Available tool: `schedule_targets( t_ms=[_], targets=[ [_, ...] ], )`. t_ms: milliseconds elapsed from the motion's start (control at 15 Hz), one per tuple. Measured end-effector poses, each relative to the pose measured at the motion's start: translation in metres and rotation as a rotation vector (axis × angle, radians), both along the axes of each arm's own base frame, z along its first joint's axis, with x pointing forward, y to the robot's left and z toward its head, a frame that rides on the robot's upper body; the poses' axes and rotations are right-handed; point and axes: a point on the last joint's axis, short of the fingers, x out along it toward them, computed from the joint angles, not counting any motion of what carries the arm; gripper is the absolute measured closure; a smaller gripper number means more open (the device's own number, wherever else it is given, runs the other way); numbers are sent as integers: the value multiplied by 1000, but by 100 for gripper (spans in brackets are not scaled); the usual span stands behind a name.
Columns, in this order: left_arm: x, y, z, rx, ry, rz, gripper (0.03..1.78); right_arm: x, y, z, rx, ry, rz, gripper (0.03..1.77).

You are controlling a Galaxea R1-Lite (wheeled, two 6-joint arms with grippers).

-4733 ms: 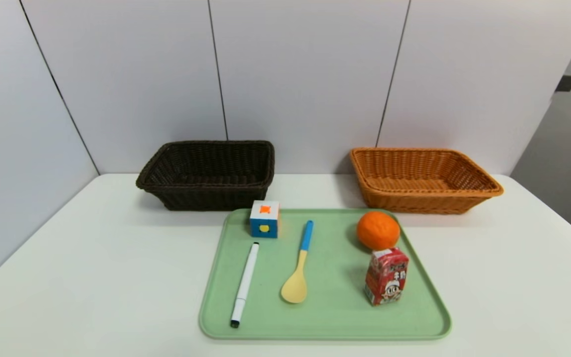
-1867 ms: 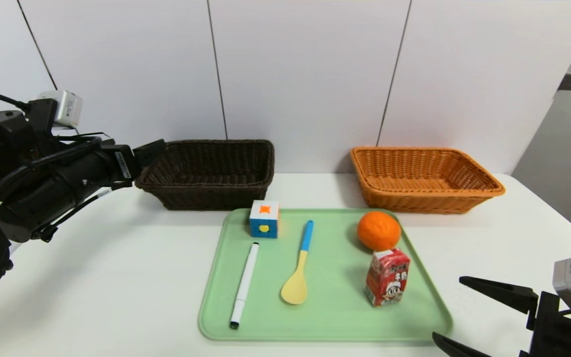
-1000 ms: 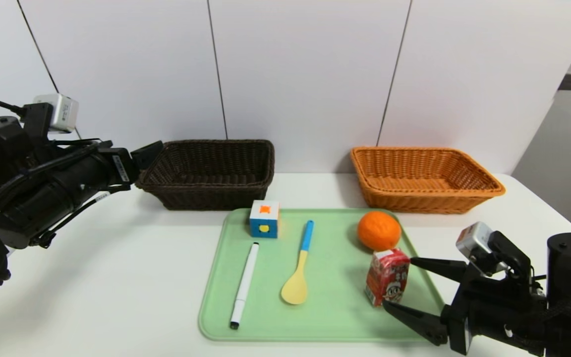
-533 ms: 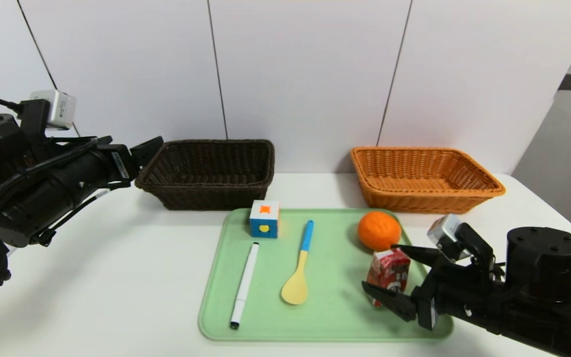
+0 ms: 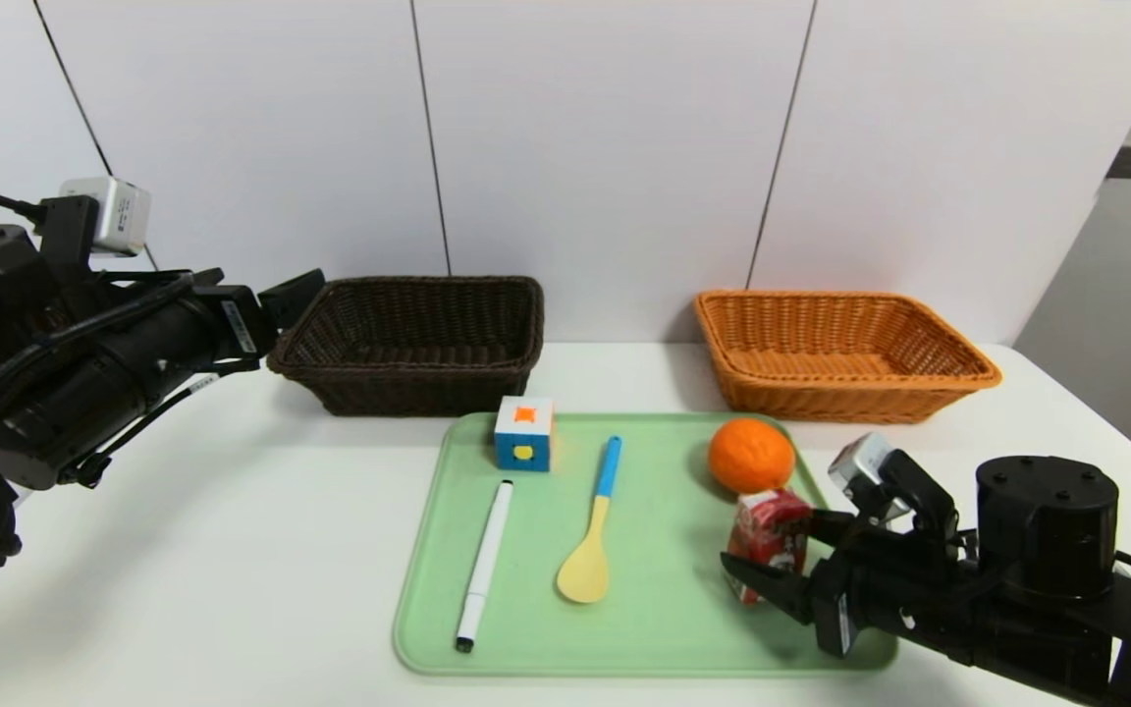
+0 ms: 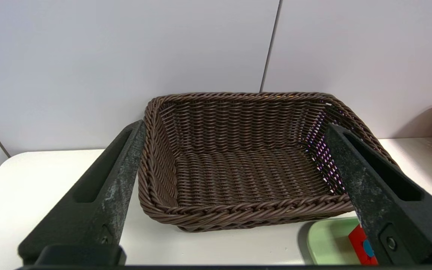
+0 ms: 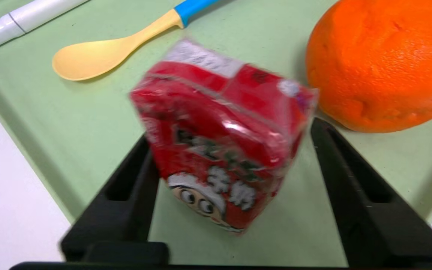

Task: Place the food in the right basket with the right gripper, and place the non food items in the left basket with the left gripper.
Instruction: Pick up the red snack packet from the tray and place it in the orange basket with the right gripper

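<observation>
Red drink carton with the cartoon face [image 7: 223, 150] is standing on the green plastic tray [image 5: 644, 628], tilting between the right gripper [image 5: 777, 560]'s part-open jaws, which are not yet gripping it.

1. A white table [image 5: 232, 550] carries everything and meets pale wall panels at its far edge.
2. The dark brown wicker basket [image 5: 413, 344] stands on it at the far left-centre.
3. The orange-tan wicker basket [image 5: 835, 355] stands at the far right, well apart from the dark one.
4. A light green tray [image 5: 654, 628] lies flat on the table, nearer than both baskets, between them.
</observation>
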Motion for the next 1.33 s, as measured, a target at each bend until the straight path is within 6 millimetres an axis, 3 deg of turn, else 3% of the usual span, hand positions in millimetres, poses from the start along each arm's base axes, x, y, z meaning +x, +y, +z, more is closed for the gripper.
schedule_targets(
  t_ms=[267, 333, 467, 733, 867, 1000, 1133, 1333],
  targets=[
    [0, 0, -1, -1, 3, -3, 12, -2, 0, 3, 3, -16, 4, 108],
    [0, 0, -1, -5, 4, -4, 12, -3, 0, 9, 11, -38, 8, 141],
    [-1, -1, -1, -6, 6, -8, 12, -2, 2, 31, 38, -117, 17, 143],
    [-1, -1, -2, -7, 9, -9, 12, 12, -4, 111, 105, -280, -31, 143],
    [-1, -2, -2, -8, 9, -9, 12, 31, -29, 152, 112, -354, -152, 143],
    [-1, -2, -2, -15, 10, -11, 12, 55, -61, 179, 94, -397, -291, 143],
    [-1, -2, -2, -25, 14, -13, 12, 85, -93, 187, 61, -399, -411, 143],
    [1, -2, -4, -27, 21, -13, 12, 127, -126, 171, 25, -354, -519, 143]
  ],
)
